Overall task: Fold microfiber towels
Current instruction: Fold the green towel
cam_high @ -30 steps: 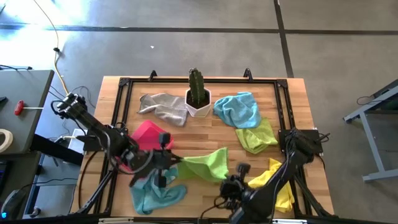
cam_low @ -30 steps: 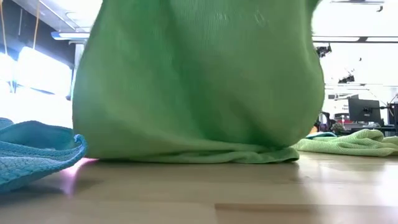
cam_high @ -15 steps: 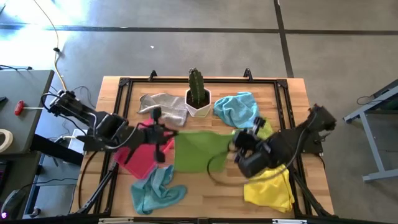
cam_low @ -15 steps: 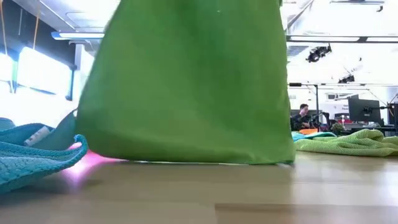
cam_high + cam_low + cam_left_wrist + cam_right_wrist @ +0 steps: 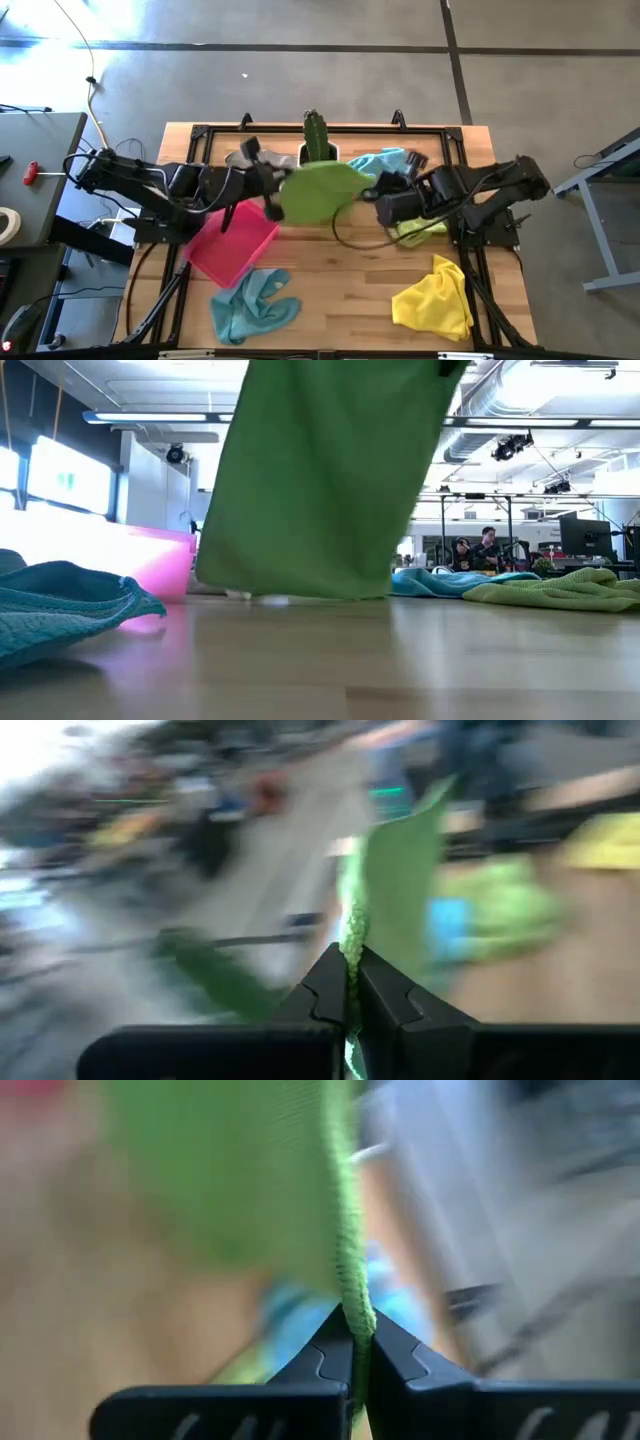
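A lime green towel hangs spread between my two grippers above the far middle of the table; the low view shows it as a broad hanging sheet. My left gripper is shut on its left side, and my right gripper is shut on its right side. A grey towel, a light blue towel, a second lime green towel, a yellow towel and a teal towel lie on the table. My left gripper pinches an edge of the lime green towel between its two fingers. The towel is lifted and spreads away toward the other gripper. My right gripper pinches an edge of the same towel between its two fingers. The towel hangs below both grippers, and its lower edge is at or just above the table.
A pink tray lies at the left. A cactus in a white pot stands at the far middle, right behind the held towel. A black frame rims the table. People sit in the room beyond.
Both grippers have carried the lime green towel from the near middle of the table toward the far edge and upward. The towel, already held up by both before, now hangs spread between them, its lower edge drawn up off most of the table.
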Motion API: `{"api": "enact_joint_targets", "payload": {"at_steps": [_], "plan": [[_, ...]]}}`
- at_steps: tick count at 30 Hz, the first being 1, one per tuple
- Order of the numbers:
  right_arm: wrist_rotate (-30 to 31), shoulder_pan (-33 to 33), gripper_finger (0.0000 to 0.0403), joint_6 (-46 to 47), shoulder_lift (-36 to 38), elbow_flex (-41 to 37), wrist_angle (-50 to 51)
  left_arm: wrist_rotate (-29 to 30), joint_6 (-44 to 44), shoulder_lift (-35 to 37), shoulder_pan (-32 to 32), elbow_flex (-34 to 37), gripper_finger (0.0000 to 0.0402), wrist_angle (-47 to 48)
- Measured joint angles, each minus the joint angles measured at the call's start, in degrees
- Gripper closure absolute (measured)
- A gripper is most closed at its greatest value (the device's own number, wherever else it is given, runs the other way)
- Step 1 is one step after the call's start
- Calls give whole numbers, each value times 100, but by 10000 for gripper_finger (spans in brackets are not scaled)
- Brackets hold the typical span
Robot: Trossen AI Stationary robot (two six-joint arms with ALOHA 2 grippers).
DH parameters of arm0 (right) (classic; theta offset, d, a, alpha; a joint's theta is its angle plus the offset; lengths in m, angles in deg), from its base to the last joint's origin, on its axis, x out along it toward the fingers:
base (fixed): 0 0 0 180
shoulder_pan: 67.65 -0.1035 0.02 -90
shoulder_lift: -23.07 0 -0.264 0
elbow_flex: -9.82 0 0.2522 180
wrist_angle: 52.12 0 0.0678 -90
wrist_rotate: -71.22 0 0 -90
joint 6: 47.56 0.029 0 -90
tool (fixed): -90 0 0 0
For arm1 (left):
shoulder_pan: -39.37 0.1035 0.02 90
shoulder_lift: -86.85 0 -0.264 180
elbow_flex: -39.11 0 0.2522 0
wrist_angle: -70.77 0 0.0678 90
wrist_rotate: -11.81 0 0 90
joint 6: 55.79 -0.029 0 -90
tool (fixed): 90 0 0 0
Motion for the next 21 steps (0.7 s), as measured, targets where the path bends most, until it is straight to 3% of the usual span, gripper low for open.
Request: {"api": "enact_joint_targets", "payload": {"at_steps": [2, 4, 6, 8, 9, 11, 12, 14, 16, 18, 21], "plan": [[-583, -11, 403, -363, -2, 20, -7, -1068, 190, -3, -9, 0, 401, 145], [-224, -61, 403, -564, 4, 23, 1, -1644, 79, -4, -17, 0, 401, 143], [894, -105, 403, -322, 7, 23, 7, -1330, -154, -4, -17, 0, 401, -9], [1838, -115, 403, -52, 18, 32, 11, -282, -346, -4, -9, 0, 401, -244], [2010, -113, 403, -51, 24, 36, 8, 240, -408, -4, -4, 0, 401, -374], [1604, -115, 403, -238, 24, 36, -75, 827, -392, 3, -6, -2, 401, -461], [1126, -110, 403, -327, 22, 36, -148, 716, -304, 6, -15, -2, 401, -443], [117, -108, 403, -566, 19, 36, -195, -131, -182, 72, -60, 2, 401, -240], [-335, -138, 403, -859, 19, 36, -162, -977, -284, 123, -75, -1, 401, -229], [43, -176, 403, -980, 17, 34, -151, -1088, -492, 127, -78, -7, 401, -287], [1333, -147, 403, -1020, 17, 34, -140, -109, -840, 152, -51, 2, 401, -486]]}}
